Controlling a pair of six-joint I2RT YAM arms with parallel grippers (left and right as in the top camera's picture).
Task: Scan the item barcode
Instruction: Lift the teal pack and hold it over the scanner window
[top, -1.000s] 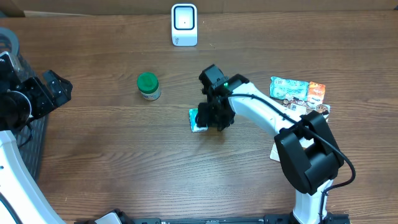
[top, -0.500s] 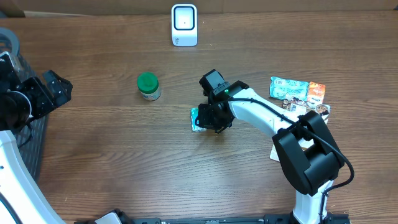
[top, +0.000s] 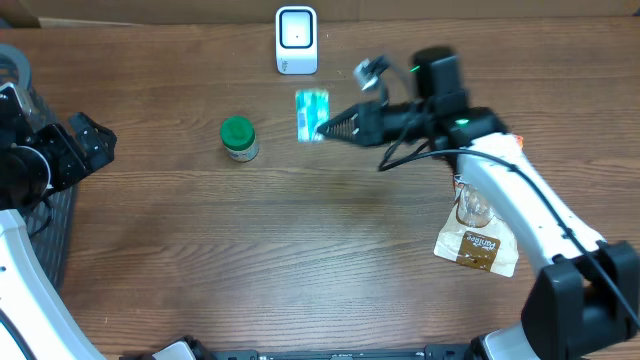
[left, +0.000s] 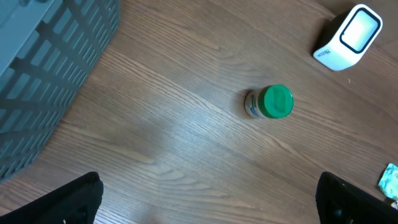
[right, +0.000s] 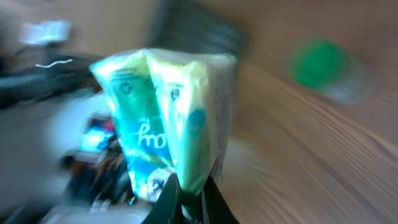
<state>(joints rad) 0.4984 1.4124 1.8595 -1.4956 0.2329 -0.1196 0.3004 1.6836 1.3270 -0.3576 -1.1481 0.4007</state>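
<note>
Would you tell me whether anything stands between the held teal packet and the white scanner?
Nothing visible does: only bare tabletop lies between the teal plastic packet in the right pincer and the white box-shaped scanner.

Table (top: 250, 260) is smooth brown wood grain with a dull sheen. The packet (right: 168, 118) is shiny, crinkly plastic film. Scanner (top: 296, 40) at 12 o'clock: glossy white plastic. Jar lid (left: 275, 101): smooth green plastic. Basket (left: 43, 74) at 9: matt grey plastic. Pouch (top: 477, 250) at 4 looks like cream paper with a brown label.
</note>
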